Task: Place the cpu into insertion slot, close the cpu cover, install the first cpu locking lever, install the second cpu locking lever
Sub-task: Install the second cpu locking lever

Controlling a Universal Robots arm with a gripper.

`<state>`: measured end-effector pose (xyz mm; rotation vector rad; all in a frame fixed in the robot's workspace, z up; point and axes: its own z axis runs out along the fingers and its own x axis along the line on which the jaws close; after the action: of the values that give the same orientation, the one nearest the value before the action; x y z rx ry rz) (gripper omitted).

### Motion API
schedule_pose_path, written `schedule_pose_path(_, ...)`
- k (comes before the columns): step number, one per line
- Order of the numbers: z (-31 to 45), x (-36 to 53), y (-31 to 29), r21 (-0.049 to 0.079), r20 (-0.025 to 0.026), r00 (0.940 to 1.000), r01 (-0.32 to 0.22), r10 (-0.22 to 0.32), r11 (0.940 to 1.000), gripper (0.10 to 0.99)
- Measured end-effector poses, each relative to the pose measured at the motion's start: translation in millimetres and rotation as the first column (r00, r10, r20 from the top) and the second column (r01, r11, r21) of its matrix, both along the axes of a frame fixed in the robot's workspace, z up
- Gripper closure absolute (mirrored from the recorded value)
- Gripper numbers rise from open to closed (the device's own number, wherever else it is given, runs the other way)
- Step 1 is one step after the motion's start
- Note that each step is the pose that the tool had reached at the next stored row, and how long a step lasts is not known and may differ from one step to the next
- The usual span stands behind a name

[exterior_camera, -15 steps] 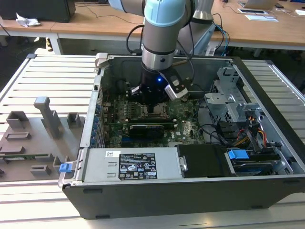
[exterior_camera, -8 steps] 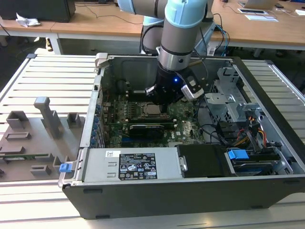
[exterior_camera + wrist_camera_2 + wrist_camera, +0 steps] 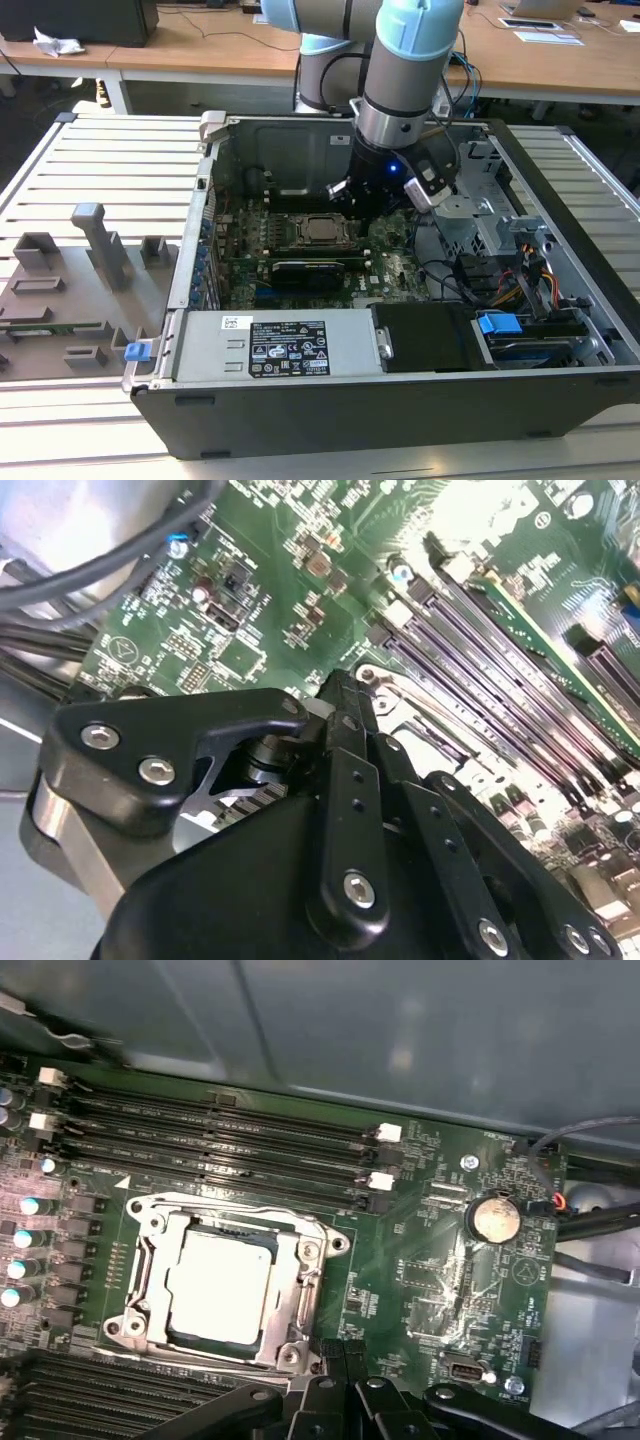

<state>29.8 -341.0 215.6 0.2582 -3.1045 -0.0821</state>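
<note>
The cpu [image 3: 220, 1285] sits seated in the insertion slot [image 3: 150, 1300], with the cpu cover [image 3: 312, 1260] down around it, on the board inside the open case [image 3: 520, 160]. The gripper [image 3: 340, 1360] hovers just beside the socket's corner, holding nothing; jaws look pressed together. The chip is probably light, rigid and fragile underneath, best held by its edges. Memory slots [image 3: 220, 1135] crowd one side; the coin battery [image 3: 493, 1218] side is more open.

Coin battery [image 3: 494, 1217]; memory slots [image 3: 215, 1135]
</note>
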Motion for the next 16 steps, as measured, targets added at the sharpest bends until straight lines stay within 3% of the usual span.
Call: schedule_pose_path(16, 34.7, 0.3, 0.0, -0.015, -0.0001, 1.0000, 0.000, 0.000, 0.9999, 0.980)
